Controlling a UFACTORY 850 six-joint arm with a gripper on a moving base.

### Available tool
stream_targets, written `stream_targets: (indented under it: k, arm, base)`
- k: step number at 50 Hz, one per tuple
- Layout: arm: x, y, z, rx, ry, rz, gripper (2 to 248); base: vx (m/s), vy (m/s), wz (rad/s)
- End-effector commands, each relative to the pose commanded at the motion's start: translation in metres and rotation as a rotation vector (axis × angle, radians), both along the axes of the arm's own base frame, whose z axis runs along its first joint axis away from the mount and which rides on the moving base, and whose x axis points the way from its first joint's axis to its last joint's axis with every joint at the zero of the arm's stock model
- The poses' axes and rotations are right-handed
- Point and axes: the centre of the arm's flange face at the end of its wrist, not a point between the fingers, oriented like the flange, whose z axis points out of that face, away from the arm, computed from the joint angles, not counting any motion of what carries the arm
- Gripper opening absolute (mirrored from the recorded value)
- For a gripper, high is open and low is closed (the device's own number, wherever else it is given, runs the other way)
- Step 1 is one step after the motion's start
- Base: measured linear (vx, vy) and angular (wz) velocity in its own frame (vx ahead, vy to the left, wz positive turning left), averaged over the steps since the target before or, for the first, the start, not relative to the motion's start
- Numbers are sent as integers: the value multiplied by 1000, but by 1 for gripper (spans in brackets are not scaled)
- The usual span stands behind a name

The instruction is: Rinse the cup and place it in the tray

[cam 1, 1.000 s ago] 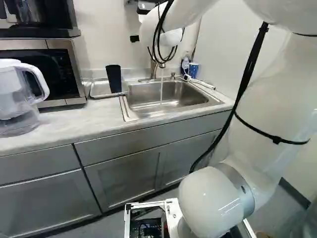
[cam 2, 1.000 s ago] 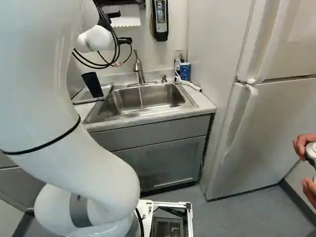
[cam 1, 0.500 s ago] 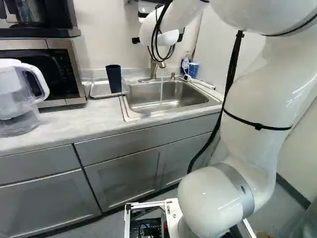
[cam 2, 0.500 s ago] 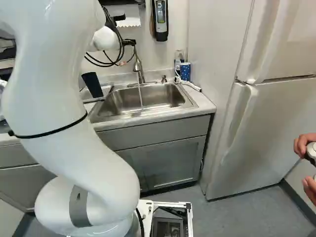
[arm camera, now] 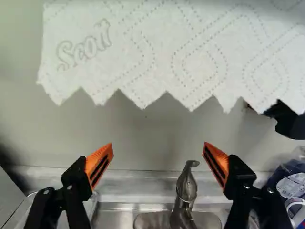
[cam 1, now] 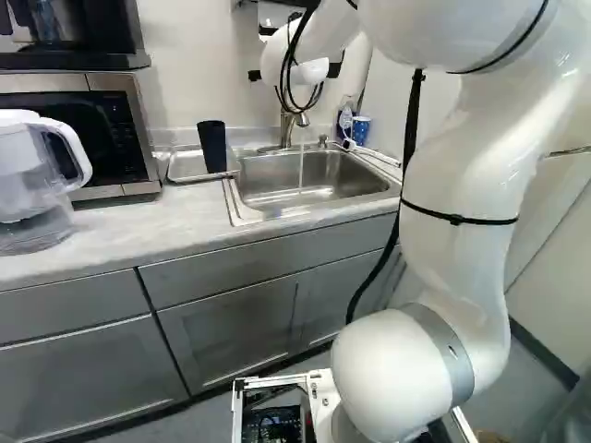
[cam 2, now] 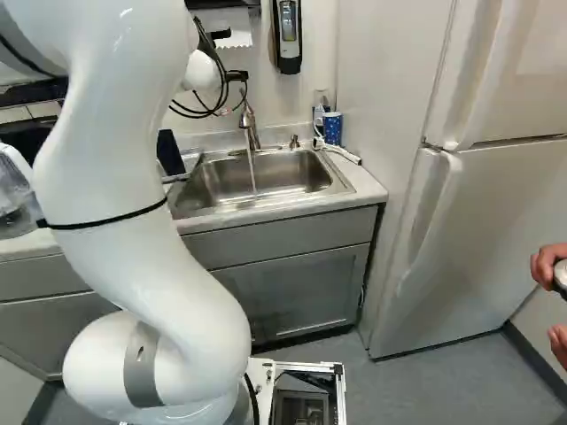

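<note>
In the right base view a black part of my gripper (cam 2: 237, 76) shows beside the white wrist, near the faucet. The wrist view has the gripper (arm camera: 158, 149) open, its orange pads wide apart with nothing between them, facing the wall above the faucet (arm camera: 185, 191). A dark cup (cam 1: 212, 148) stands mouth up on the metal tray (cam 1: 187, 168), left of the sink in the left base view; the arm partly covers it in the right base view. A blue patterned cup (cam 2: 332, 129) is behind the sink's other corner. Water runs from the faucet into the sink (cam 2: 266, 181).
Paper towel (arm camera: 167, 52) hangs ahead of the gripper. A bottle (arm camera: 291, 183) is beside one finger. A soap dispenser (cam 2: 288, 35) is on the wall. Microwave (cam 1: 102, 138) and water pitcher (cam 1: 32, 185) stand on the counter. The fridge (cam 2: 478, 212) is right of the sink.
The arm's upper links have swung leftward in the left base view and rightward in the right base view. The wrist has shifted slightly toward the faucet. The base and both cups have stayed put.
</note>
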Motion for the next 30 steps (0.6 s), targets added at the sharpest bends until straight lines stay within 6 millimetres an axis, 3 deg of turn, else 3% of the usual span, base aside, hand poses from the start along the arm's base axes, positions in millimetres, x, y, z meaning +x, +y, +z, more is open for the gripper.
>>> stream_targets:
  k: [30]
  arm:
    - [4, 0, -3, -7, 32, -3, 247]
  base:
    - [0, 0, 0]
